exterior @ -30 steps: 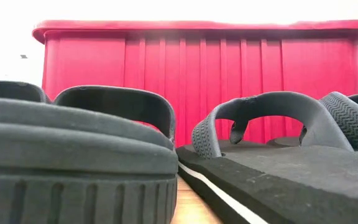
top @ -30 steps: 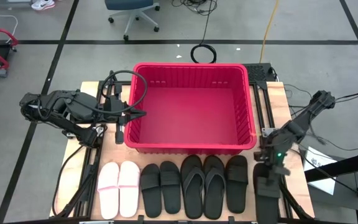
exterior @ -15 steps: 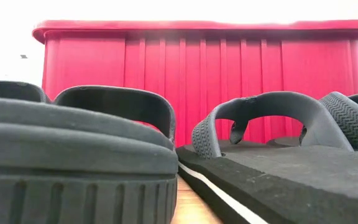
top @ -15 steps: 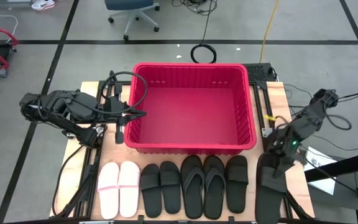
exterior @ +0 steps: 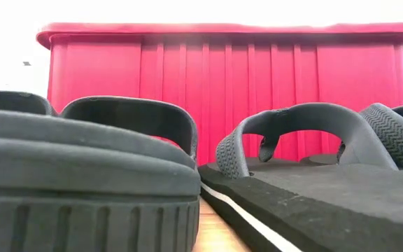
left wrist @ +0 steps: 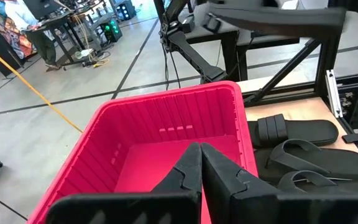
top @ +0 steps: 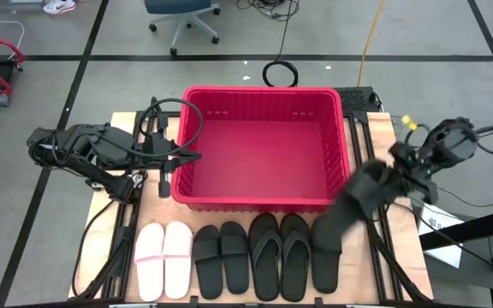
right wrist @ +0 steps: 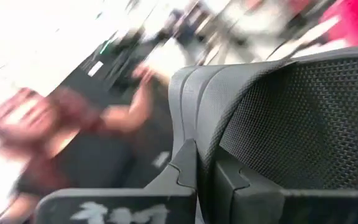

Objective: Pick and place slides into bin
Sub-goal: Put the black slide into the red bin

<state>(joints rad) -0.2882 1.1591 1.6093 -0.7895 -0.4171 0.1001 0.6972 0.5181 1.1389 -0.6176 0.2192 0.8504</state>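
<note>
The red bin (top: 264,103) stands mid-table. Before its near wall lies a row of slides: a pale pink pair (top: 163,259), a black wide-strap pair (top: 221,257), a black thong pair (top: 279,255) and one black wide-strap slide (top: 326,257). My right gripper (top: 394,174) is shut on another black wide-strap slide (top: 359,195), held in the air by the bin's near right corner. My left gripper (top: 191,156) is shut and empty at the bin's left wall; its own view (left wrist: 201,168) looks across the bin. My right gripper pinches the edge of the black slide's ribbed strap (right wrist: 253,124) between its two fingers (right wrist: 188,171). The slide is lifted clear of the table and tilted; its free end (top: 339,221) hangs lower, toward the row of slides.
The low view shows only the slides' soles and straps (exterior: 292,133) before the bin's ribbed near wall (exterior: 222,84). A cable loop (top: 169,115) rises over the left arm. An office chair (top: 182,17) and a blurred person (right wrist: 48,124) are beyond the table.
My right gripper has risen and gone toward the table's far edge and the bin, staying shut on the black slide. The slide, which lay flat at the row's right end, is now lifted clear and tipped.
</note>
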